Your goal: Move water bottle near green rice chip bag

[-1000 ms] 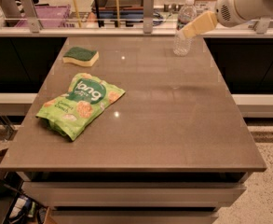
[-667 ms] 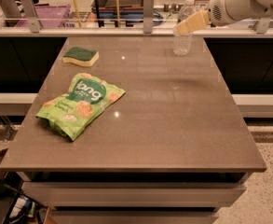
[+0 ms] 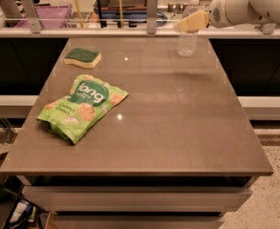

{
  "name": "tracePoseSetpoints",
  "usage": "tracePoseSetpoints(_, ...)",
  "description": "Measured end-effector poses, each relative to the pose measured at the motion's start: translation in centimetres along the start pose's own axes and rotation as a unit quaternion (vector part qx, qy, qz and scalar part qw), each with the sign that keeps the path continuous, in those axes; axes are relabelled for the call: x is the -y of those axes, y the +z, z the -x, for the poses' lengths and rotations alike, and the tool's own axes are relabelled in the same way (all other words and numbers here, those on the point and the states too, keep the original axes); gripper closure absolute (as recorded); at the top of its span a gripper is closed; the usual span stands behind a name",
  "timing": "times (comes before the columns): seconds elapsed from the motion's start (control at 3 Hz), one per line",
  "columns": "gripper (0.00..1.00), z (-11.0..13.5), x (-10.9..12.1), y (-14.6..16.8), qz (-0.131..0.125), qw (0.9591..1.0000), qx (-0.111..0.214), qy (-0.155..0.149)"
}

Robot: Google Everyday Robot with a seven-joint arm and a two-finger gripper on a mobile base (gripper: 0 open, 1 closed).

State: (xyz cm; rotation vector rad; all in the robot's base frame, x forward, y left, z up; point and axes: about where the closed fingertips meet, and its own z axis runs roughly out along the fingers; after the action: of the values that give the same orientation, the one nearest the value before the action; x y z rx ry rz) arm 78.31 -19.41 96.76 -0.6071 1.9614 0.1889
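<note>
Bag [image 3: 82,106] lies at the worktop's [image 3: 177,128] left, the sponge [image 3: 82,57] behind it. The bottle [image 3: 187,43] stands upright at the far right edge, well apart and unmoved. The gripper [image 3: 187,24] has edged left across the bottle's shoulder. I cannot tell whether it is spread or closed. The approach looks unfinished and the carry not begun.

Upright water bottle [image 3: 188,43], tool [image 3: 191,21] by its neck; green rice chip bag [image 3: 84,107] flat
</note>
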Motion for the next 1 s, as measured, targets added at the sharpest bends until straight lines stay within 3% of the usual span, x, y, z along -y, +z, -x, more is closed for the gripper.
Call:
tracePoseSetpoints(0.67,0.00,0.7,1.4,2.4,0.009,0.9972,0.071,0.019)
tracePoseSetpoints(1.0,0.00,1.0,1.6,3.3,0.015,0.9959,0.086,0.020)
